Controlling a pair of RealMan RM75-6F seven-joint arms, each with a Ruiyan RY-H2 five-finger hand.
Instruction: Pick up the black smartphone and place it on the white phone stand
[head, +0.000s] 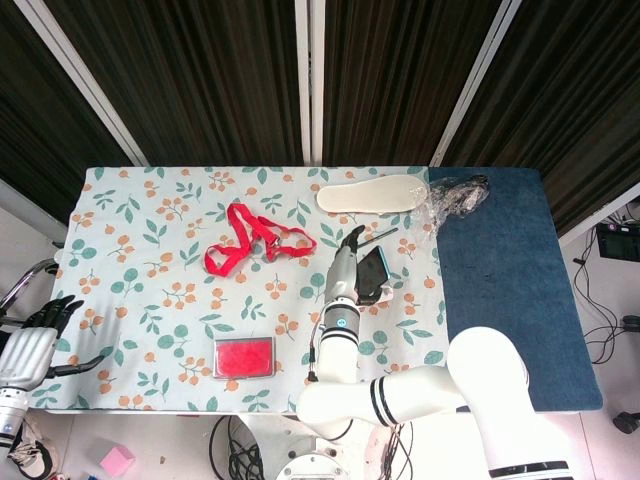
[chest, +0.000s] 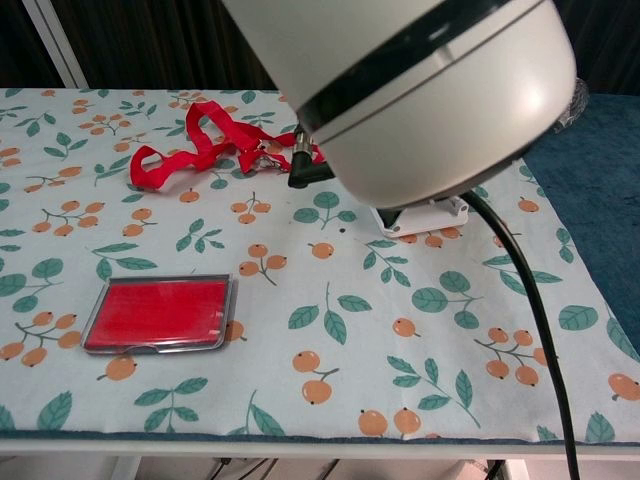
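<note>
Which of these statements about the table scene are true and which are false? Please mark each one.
1. The right hand is at the black smartphone. True.
2. The left hand rests on the red strap. False: it is beyond the table's left edge, holding nothing.
3. The red strap lies on the floral tablecloth. True.
4. The red case lies on the blue mat. False: it lies on the floral tablecloth.
5. The shoe insole lies near the table's far edge. True.

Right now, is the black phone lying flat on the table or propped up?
Propped up. In the head view the phone leans tilted, screen showing, beside the right hand; the white stand under it shows in the chest view.
</note>
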